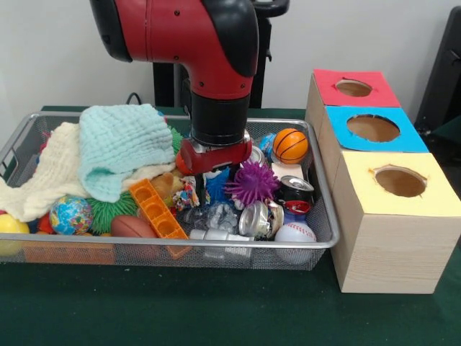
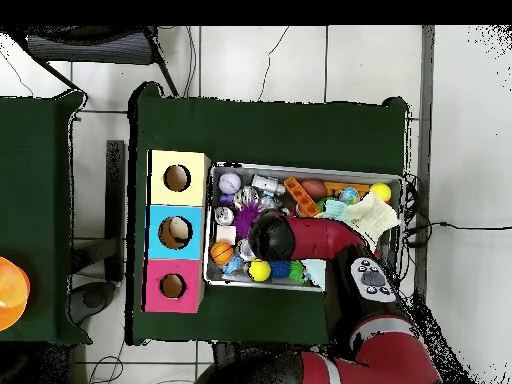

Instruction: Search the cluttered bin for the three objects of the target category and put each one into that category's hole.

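Observation:
The wire mesh bin (image 1: 325,216) is full of clutter. My gripper (image 1: 215,182) is down in the middle of the bin, among the objects, under the red wrist; its tips are buried in the clutter. A purple spiky ball (image 1: 252,182) lies right beside it, with an orange basketball (image 1: 290,144) behind and crushed cans (image 1: 257,218) in front. A baseball (image 1: 295,232) lies at the front right corner. In the overhead view the arm (image 2: 300,238) covers the bin's (image 2: 305,168) middle and hides the gripper.
Three wooden boxes with holes stand beside the bin: red (image 1: 380,92), blue (image 1: 410,137), yellow (image 1: 432,189). A light blue towel (image 1: 119,148) and a cream cloth (image 1: 43,180) cover the bin's left part, with a globe ball (image 1: 70,214), a brown football (image 1: 132,227) and an orange plastic piece (image 1: 157,209).

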You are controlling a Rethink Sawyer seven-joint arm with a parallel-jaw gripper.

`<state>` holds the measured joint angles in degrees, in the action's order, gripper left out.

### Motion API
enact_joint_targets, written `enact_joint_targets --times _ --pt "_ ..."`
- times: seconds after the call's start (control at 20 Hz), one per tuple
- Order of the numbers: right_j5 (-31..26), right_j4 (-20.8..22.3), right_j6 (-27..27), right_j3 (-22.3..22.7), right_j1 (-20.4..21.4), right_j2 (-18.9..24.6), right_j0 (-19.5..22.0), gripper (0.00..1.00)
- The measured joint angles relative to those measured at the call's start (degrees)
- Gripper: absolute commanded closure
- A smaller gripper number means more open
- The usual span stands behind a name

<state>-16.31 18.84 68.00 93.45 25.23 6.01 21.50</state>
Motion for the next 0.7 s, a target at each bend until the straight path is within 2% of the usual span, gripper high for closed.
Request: enact_joint_targets --times 0.15,0.5,0.7 --pt "3.1 -0.1 0.0 0.1 -1.4 0.0 0.1 0.0" --pt "5.1 -1.7 0.0 1.1 -1.2 0.1 0.9 0.0" --pt "8.6 -1.8 0.0 1.5 -1.9 0.7 1.7 0.0"
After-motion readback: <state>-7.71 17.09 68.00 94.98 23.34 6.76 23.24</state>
